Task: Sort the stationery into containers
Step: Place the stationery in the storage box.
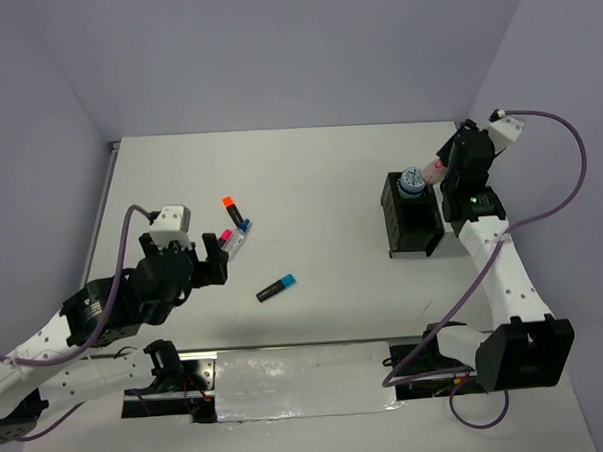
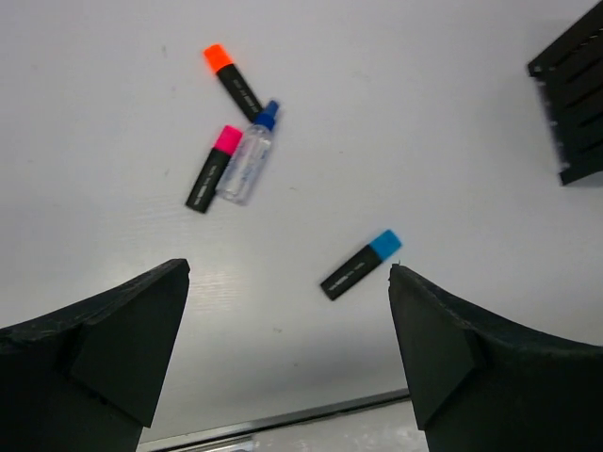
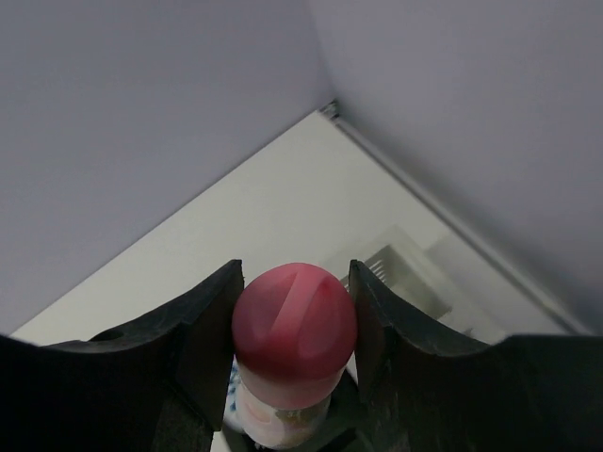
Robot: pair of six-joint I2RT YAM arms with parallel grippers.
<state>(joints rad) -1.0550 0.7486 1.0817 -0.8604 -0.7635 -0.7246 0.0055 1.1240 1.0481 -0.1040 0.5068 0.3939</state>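
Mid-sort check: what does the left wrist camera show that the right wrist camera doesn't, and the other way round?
Left wrist only: the orange-capped marker, pink-capped marker, blue-capped tube and blue-capped marker lying loose on the table, plus a corner of the black mesh organiser, seen past the left gripper, jaws open.
Right wrist only: the pink-capped tube clamped in the right gripper, with a pale boxy shape behind it.
Both: the white table and each camera's own jaws. No stationery item appears in both.
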